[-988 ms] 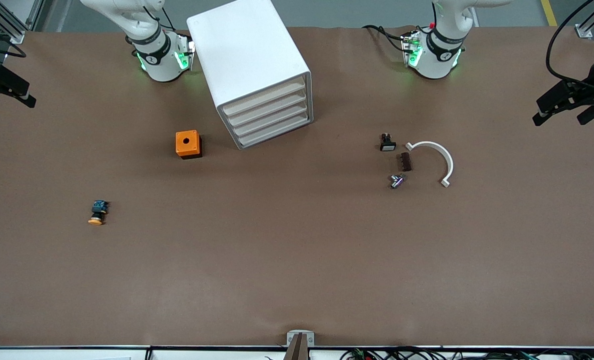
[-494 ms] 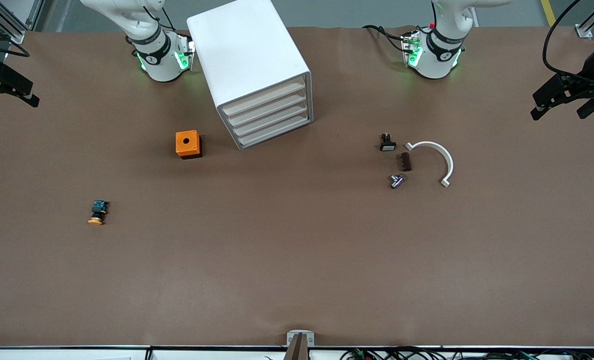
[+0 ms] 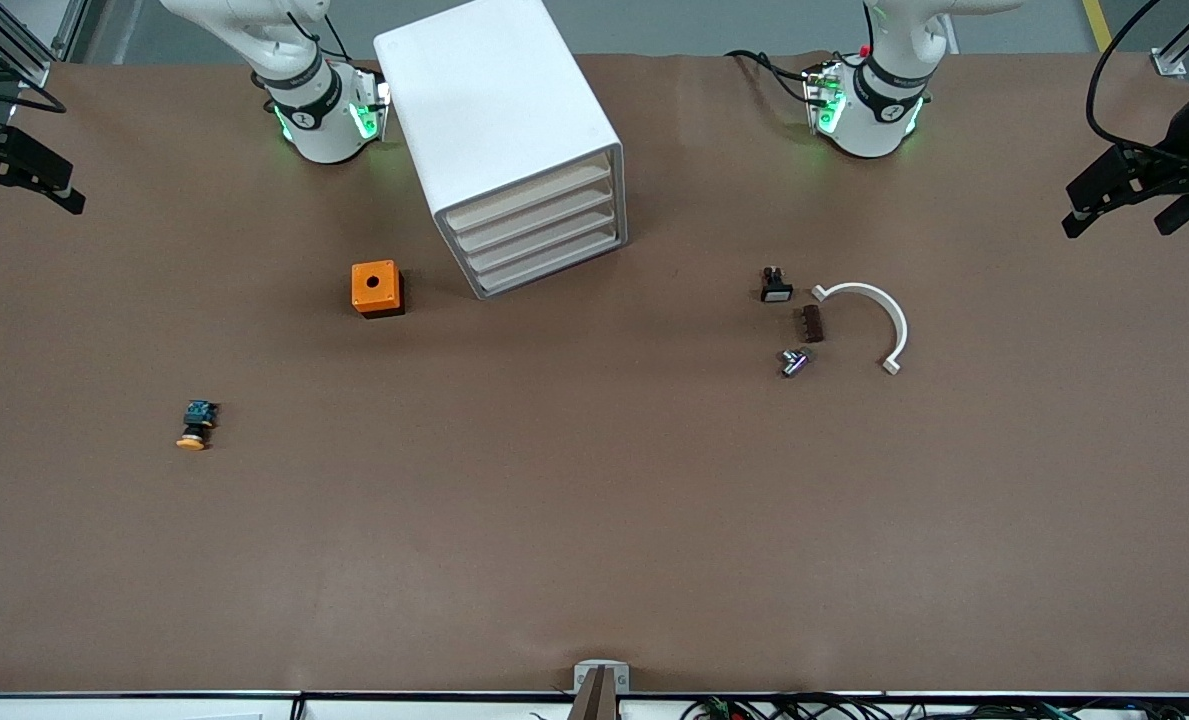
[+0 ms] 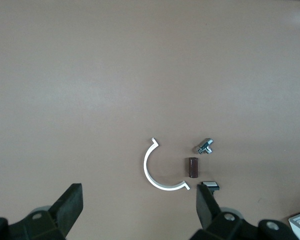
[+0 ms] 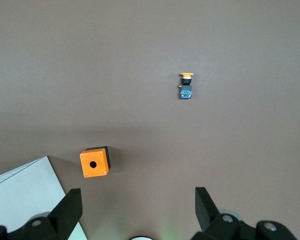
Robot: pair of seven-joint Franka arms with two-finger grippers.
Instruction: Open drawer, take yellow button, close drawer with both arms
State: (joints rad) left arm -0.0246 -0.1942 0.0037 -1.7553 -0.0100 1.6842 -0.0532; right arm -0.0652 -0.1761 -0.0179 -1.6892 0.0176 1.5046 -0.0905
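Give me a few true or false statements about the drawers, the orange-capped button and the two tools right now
1. The top drawer of the cabinet is pulled out. False: all four drawers are shut.
2. The button lies on the bare table, nearer the front camera than the orange box. True.
3. The right tool holds the button. False: it is open and empty, up at the right arm's end of the table.
4. The left tool is open and empty. True.
5. A white curved piece lies beside a small brown block. True.

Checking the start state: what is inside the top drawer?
Not visible: the drawer is shut, like the three below it. The button lies out on the table.
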